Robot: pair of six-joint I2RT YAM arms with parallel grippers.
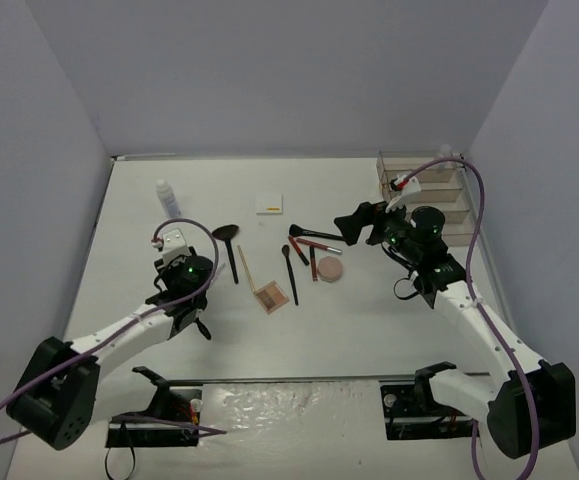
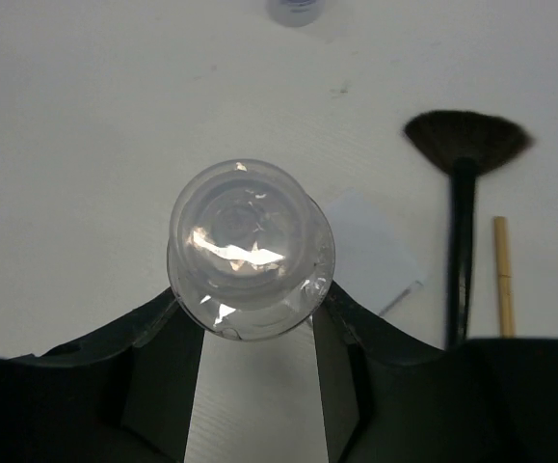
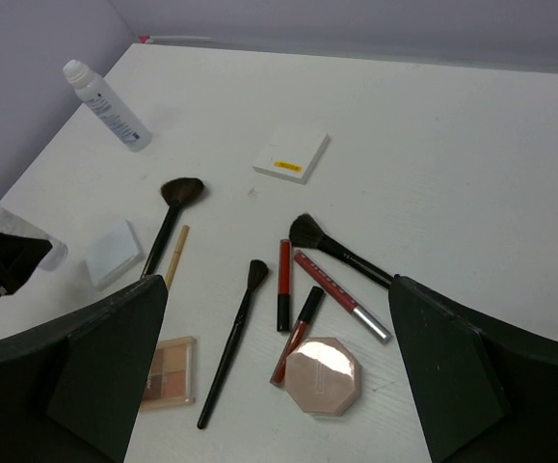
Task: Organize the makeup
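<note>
Left claw [image 2: 250, 323] clenched on clear round white-capped bottle [image 2: 250, 246], tilted above left side of white table [image 2: 86, 116] (seen cap-on). Right claw [image 3: 279, 347] released, wide above black brushes [image 3: 230, 342], red pencils [image 3: 283, 285], round pink compact [image 3: 322, 374].

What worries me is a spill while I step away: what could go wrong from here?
1. The left gripper pinches the clear bottle only at its fingertips; the smooth wall could slip or tilt when moved.
2. The white pad and fan brush lie close beside that bottle, so a low swing might sweep them.
3. The right gripper hangs open over crowded items; closing near the pink compact could catch the red pencils too.
</note>
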